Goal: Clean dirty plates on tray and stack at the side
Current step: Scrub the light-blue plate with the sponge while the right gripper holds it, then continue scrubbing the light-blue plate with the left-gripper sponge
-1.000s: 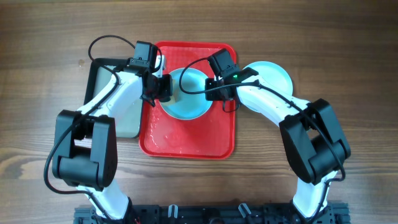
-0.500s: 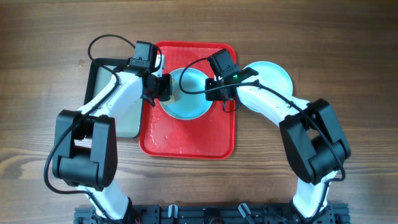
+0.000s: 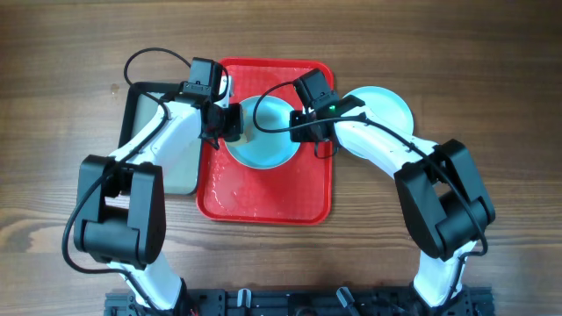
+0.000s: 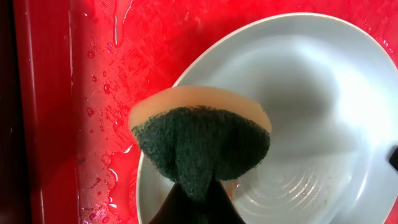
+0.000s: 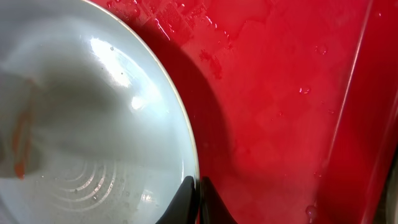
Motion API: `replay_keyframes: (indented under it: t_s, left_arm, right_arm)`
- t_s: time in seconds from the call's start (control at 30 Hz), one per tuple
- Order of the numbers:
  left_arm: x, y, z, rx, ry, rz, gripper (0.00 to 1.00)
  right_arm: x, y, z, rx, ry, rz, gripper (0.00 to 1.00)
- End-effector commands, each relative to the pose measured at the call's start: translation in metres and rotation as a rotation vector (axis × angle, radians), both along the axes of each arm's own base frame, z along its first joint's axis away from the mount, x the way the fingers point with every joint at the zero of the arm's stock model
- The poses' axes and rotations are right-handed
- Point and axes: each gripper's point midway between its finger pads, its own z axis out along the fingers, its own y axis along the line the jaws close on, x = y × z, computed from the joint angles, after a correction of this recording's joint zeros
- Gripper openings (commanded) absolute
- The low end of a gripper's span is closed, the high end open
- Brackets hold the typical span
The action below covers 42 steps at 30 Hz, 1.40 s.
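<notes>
Across the wooden table [image 3: 492, 53], the biggest thing is the red tray [image 3: 263, 197] at the middle of the overhead frame, its textured floor wet with droplets and streaks. Just beside its left edge sits a dark grey tray [image 3: 180, 171], partly under the left arm. One pale aqua plate [image 3: 268, 149] lies in the upper half of the red tray. A second plate [image 3: 391, 101] rests off it on the table at upper right, half covered by the right arm. No third plate shows.

A sponge [image 4: 202, 140], green scouring face toward the camera and yellow foam behind, is bent into a curve over the plate's left rim. The left gripper [image 4: 194, 202] has its fingers clamped on the sponge's lower edge. The right gripper [image 5: 194, 198] has its fingers pinched on the plate's right rim.

This looks like the scrubbing step, with one arm wiping while the other steadies the dish. An orange-red blur at the left edge of the right wrist view may be a smear or the sponge; I cannot tell which. The next move likely calls for sweeping the sponge through the well with the rim grip kept firm, since the wet rim may slip.
</notes>
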Motion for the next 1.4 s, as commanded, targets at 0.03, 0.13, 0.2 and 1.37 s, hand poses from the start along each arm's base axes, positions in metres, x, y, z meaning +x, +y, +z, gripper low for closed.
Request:
replay_keyframes:
  t_s: [0.03, 0.13, 0.2, 1.37]
  left_arm:
    - [-0.004, 0.004, -0.013, 0.022, 0.025, -0.006, 0.04]
    - [-0.007, 0.005, -0.024, 0.027, 0.05, -0.006, 0.04]
    - [-0.008, 0.005, -0.032, 0.03, 0.065, -0.006, 0.04]
    - [-0.036, -0.023, -0.047, -0.125, 0.162, -0.067, 0.04]
  right_arm:
    - [0.002, 0.0, 0.013, 0.015, -0.024, -0.003, 0.04]
    - [0.002, 0.0, 0.013, 0.015, -0.024, -0.003, 0.04]
    - [0.002, 0.0, 0.013, 0.015, -0.023, -0.003, 0.04]
    - [0.0, 0.003, 0.013, 0.033, -0.013, 0.007, 0.04]
